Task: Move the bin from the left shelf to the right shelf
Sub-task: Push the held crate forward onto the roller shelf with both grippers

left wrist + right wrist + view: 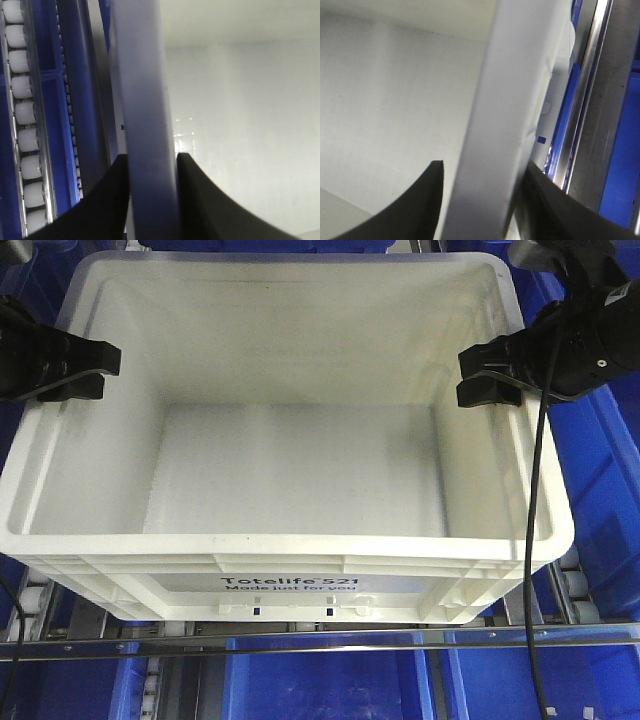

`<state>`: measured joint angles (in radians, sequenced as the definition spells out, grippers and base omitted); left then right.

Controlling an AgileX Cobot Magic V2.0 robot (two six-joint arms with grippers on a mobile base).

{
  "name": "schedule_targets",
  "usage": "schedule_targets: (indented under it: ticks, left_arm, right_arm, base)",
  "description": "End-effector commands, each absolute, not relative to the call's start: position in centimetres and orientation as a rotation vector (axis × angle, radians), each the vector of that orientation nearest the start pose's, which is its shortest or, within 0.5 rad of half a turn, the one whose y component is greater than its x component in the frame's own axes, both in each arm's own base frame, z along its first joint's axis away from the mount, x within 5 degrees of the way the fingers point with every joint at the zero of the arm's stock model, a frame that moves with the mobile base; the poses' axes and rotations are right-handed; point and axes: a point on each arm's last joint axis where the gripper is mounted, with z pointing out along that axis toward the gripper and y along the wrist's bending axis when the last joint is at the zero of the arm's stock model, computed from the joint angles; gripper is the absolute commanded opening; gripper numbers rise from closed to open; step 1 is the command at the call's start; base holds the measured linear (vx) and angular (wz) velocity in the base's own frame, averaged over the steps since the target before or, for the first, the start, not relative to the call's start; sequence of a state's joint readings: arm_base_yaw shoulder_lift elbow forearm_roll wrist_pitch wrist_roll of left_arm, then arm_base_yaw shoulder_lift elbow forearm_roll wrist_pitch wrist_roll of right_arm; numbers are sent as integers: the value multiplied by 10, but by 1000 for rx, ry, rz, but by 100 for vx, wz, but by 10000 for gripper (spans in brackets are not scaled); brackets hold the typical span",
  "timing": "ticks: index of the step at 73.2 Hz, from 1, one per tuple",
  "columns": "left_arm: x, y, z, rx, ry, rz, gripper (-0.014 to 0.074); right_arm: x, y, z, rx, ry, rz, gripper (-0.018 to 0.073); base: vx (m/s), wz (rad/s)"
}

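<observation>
Blue bins (330,680) sit around the white bin (300,540), which fills the middle of the front view; the left gripper (95,373) bites its rim at upper left, the right gripper (485,377) at upper right. In the left wrist view, two black fingers (100,210) squeeze the rim at the bottom. The right wrist view shows the same tight pinch.

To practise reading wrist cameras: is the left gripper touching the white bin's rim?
Touching. The left wrist view shows the left gripper straddling the bin rim, both fingers pressed against it.

Blurred close-up: bin (145,110) rim. Cropped by edges: blue bins (600,490).
</observation>
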<state>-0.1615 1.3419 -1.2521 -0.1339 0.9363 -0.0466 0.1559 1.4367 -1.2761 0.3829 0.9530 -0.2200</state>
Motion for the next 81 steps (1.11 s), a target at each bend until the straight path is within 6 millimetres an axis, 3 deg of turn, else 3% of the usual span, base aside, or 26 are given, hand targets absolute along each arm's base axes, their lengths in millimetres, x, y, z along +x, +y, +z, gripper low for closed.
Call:
schedule_targets:
  ticks: [1, 56, 81]
  left_arm:
    - [271, -53, 386, 92, 2327, -259, -6]
    - [271, -55, 385, 123, 2333, -272, -6]
    - [285, -57, 369, 121, 2389, -269, -6]
  right_arm:
    - [285, 75, 370, -337, 2384, 473, -5]
    - [289, 72, 372, -336, 2337, 425, -5]
    - [293, 71, 375, -316, 2287, 402, -5]
  base:
    - [0, 0]
    - [0, 0]
    - [0, 0]
